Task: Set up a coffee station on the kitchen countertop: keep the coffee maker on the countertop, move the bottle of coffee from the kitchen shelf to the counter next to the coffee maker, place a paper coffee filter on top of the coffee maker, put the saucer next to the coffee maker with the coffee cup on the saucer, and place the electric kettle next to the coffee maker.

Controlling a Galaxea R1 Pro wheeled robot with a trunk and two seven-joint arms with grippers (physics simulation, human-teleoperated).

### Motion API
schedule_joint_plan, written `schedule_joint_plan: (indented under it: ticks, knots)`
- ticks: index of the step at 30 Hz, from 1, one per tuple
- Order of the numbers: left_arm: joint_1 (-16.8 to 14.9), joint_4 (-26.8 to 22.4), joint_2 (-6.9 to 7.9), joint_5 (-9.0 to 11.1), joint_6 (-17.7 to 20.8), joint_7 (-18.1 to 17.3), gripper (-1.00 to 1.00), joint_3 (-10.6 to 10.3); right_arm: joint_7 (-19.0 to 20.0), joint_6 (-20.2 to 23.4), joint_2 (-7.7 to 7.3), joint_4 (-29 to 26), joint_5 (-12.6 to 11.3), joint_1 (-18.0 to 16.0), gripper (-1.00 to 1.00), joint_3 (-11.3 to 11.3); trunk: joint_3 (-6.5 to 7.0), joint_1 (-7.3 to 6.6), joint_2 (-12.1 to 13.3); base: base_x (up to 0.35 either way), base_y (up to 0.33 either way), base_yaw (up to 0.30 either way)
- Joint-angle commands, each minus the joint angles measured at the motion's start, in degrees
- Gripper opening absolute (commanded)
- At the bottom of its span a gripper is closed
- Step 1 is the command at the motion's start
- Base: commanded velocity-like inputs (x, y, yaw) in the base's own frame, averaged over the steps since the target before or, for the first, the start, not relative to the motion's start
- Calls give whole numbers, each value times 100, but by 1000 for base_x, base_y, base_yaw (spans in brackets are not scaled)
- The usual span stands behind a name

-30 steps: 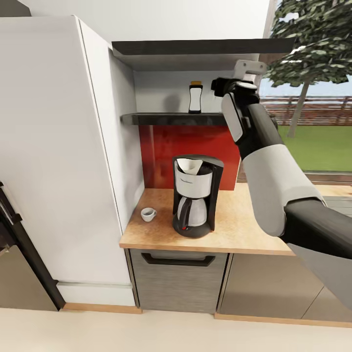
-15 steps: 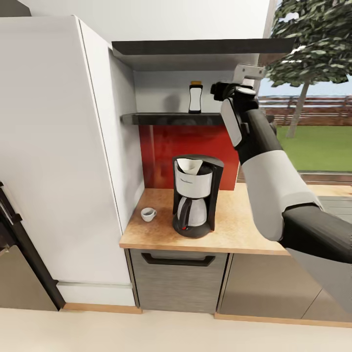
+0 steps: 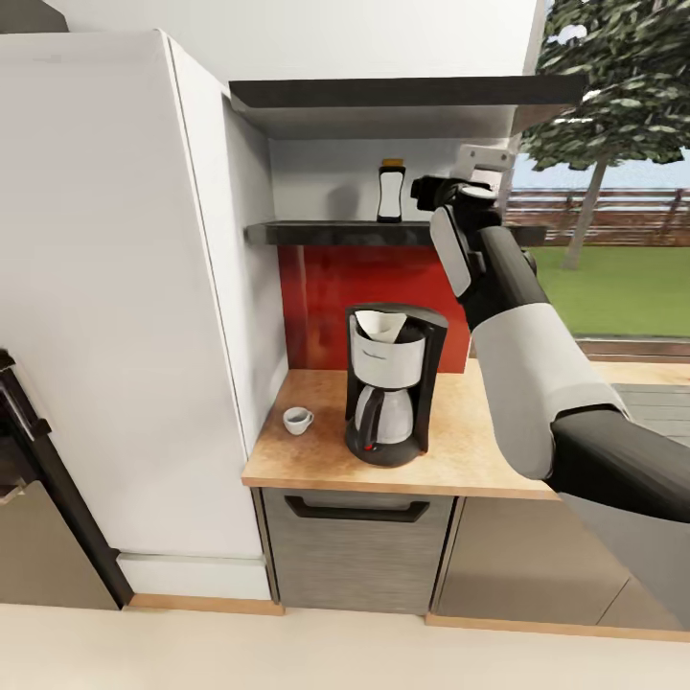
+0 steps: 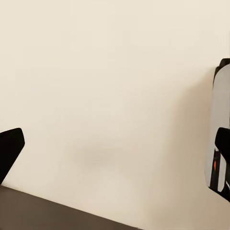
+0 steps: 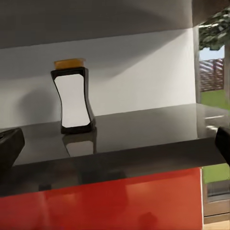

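The right arm is raised to the level of the kitchen shelf (image 3: 335, 232), and the right gripper (image 3: 428, 189) sits just to the right of the bottle of coffee (image 3: 390, 192), apart from it and not touching. In the right wrist view the bottle of coffee (image 5: 73, 96) stands upright on the glossy black shelf (image 5: 143, 129), yellow cap up and white label facing the camera, with the red backsplash (image 5: 105, 203) below; the two dark fingertips sit at opposite edges of that picture with nothing between them, so the jaws are spread wide. On the countertop (image 3: 460, 441) the coffee maker (image 3: 391, 383) stands upright with the paper coffee filter (image 3: 379, 328) resting in its top. The coffee cup (image 3: 297, 419) sits to its left, near the tall white cabinet (image 3: 125, 287); whether a saucer lies under it is hard to make out at this size. The left wrist view shows pale floor and two dark fingertips (image 4: 8, 151) at its opposite edges, so the left gripper stands wide open.
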Motion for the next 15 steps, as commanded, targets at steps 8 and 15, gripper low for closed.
schedule_joint_plan:
  ticks: [8,15]
  knots:
    - [-18,-8,43,31,-267,-3,100,-55,-51,29,0,6,-43,-5,100,17,-14,4,-14,0,298,0]
    - [-28,-18,32,35,-554,-100,100,-63,-57,38,0,-1,-28,-5,100,17,-14,4,-14,0,308,0]
